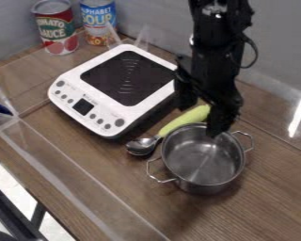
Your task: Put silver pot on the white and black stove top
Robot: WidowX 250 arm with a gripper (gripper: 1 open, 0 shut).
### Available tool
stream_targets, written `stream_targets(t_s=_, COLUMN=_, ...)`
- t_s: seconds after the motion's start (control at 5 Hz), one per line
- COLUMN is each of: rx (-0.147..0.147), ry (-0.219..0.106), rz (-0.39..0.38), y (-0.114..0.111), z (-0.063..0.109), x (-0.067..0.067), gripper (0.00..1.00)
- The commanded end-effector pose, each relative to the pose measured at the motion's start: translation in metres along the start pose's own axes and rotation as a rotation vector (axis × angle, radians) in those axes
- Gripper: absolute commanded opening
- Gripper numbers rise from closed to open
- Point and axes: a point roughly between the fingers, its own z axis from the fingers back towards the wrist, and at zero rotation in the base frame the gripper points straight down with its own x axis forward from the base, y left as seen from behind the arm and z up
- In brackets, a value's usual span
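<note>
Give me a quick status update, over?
Gripper open, empty, above pot's far rim. Silver pot on table, off the stove. Spoon and banana lie between.

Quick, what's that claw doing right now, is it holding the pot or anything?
Gripper: open and empty, hanging just above the silver pot, holding nothing.

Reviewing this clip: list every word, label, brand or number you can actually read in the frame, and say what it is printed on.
"SOUP": on the blue and white can at the back.
Red and white can: label print too blurred to read.
White and black stove top: front panel button markings too small to read.
Silver pot, gripper: no text visible.
</note>
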Motion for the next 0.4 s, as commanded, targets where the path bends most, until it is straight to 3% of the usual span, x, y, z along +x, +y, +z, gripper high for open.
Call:
stream_targets(t_s=0.0, rx=0.0, ry=-0.023, rz=-0.001, y=-0.0131, z=-0.004, x=0.0044, gripper=1.0)
stream_targets(t_s=0.2, rx=0.012, ry=-0.023, rz=0.009, y=-0.0179, z=-0.0065, x=0.0015, gripper=1.0)
